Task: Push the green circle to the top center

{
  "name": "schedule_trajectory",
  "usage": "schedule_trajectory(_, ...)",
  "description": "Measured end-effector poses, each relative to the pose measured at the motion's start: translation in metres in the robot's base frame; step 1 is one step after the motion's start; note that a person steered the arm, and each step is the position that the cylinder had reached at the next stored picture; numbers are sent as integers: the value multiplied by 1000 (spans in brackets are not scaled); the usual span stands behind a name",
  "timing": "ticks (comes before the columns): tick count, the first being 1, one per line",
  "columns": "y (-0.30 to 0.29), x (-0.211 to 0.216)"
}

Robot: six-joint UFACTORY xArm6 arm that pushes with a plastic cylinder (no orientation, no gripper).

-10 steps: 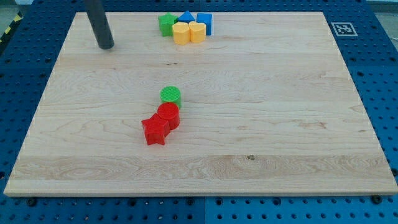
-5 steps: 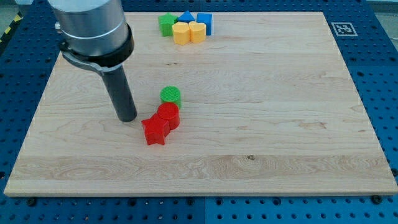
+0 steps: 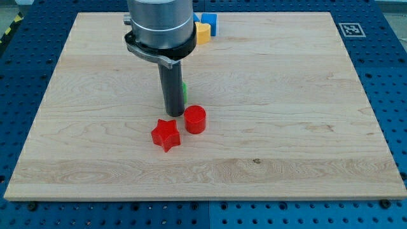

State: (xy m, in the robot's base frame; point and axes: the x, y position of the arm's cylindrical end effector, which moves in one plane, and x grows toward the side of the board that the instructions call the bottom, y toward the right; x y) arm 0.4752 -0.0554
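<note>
Green circle (image 3: 184,90) mostly hidden behind rod, only sliver seen. My tip (image 3: 173,114) set just below it, touching or not unclear. Red cylinder (image 3: 195,119) and red star (image 3: 166,134) placed lower. No claw fitted.

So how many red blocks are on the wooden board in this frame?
2. The red star block lies just below the board's centre; the red cylinder block sits apart on its right. My tip stands just above both. The arm hides some of the board, so others may be concealed.
</note>
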Motion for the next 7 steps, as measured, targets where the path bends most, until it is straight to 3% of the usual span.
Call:
schedule_trajectory(1,37,1)
schedule_trajectory(3,0,-18)
schedule_trajectory(5,4,-43)
schedule_trajectory(7,-36,-13)
